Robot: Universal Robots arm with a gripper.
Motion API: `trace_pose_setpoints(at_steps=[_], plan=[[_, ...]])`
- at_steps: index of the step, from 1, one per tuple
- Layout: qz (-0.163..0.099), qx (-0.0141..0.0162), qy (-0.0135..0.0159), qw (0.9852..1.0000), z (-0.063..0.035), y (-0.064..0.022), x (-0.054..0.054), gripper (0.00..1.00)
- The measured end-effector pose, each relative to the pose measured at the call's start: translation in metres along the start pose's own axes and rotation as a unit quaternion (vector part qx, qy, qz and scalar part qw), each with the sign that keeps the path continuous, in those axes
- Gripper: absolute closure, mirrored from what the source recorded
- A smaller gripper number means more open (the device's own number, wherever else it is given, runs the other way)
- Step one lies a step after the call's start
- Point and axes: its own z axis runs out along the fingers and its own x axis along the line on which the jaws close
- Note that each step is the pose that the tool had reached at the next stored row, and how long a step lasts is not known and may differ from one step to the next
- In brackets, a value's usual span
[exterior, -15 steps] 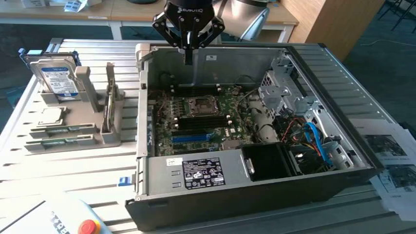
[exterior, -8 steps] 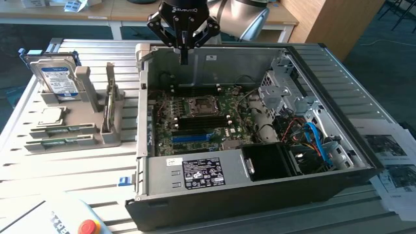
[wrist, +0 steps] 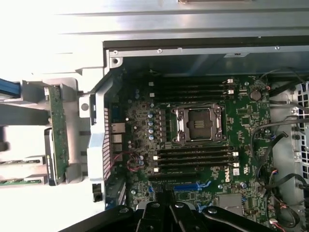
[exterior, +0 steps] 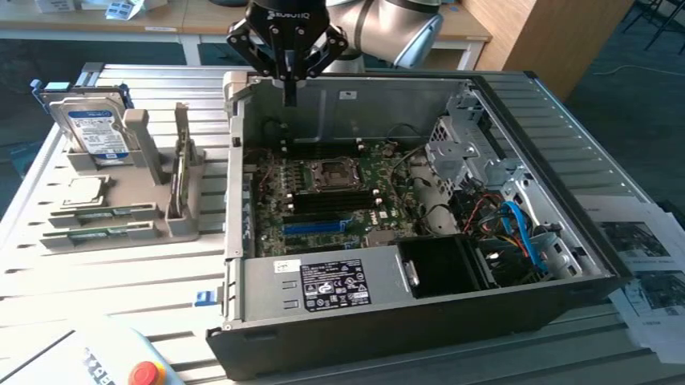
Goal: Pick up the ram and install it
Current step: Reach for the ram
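the ram is a thin green board stick standing on edge in a grey holder on the desk, at the exterior view's left of the open computer case. it is probably light, stiff and fragile, best pinched along its bare upper edge. the fingers are pressed together on nothing, above the case.

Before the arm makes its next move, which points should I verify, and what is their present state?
1. Thin green ram stick stands upright in the grey plastic holder: ok.
2. Open fingers: not ok; the gripper is shut, empty, over the black computer case's edge.
3. Long black memory slots on the green motherboard look empty: ok.
4. Slot latches open: cannot tell.
5. Nothing blocks the ram stick from above: ok.
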Motion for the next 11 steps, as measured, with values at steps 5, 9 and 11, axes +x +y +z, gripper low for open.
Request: trace_pose_setpoints(at_steps=[5,9,11], plan=[[0.0,0.0,0.0,1.0,-0.0002,0.0002,0.009,0.9],[0.0,0.0,0.0,1.0,-0.0003,0.0,0.015,0.9],[0.0,0.0,0.0,1.0,-0.0004,-0.0001,0.017,0.9]])
